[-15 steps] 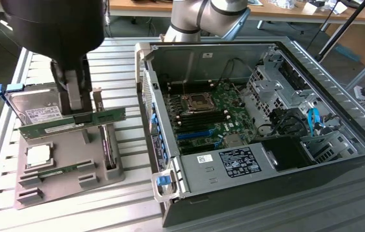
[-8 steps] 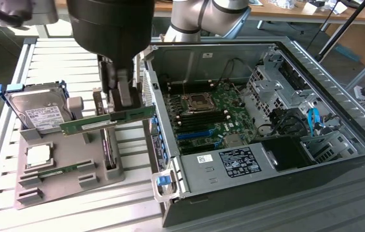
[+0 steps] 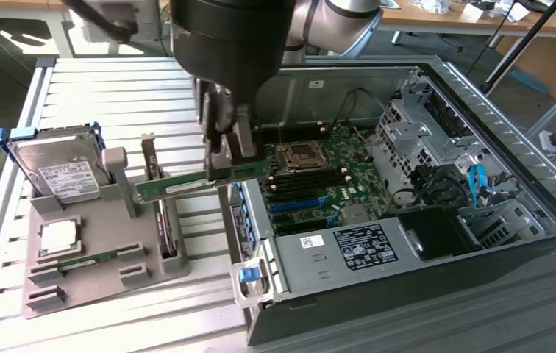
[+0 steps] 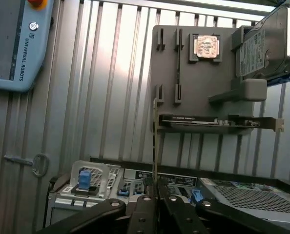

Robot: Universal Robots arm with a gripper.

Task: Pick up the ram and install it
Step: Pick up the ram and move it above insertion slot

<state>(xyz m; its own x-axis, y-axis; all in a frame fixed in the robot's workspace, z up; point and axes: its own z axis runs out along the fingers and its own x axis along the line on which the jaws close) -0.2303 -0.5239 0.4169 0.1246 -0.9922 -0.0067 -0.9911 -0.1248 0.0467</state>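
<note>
The exterior view looks down steeply from close above the open computer case (image 3: 425, 301) and gray tray (image 3: 111, 220). The wrist view looks past the gripper (image 4: 156, 190), along the ram (image 4: 155, 136) edge-on, at both.

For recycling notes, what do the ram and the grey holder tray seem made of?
The ram: thin, flat green board with a matte face, probably fibreglass circuit laminate. The grey holder tray: uniform matte grey with blocky upright slots, probably plastic, though painted metal can't be excluded.

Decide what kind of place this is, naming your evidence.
Probably a robotics lab's computer-assembly bench: an open grey metal computer case, a grey plastic parts holder, a ribbed aluminium tabletop.
</note>
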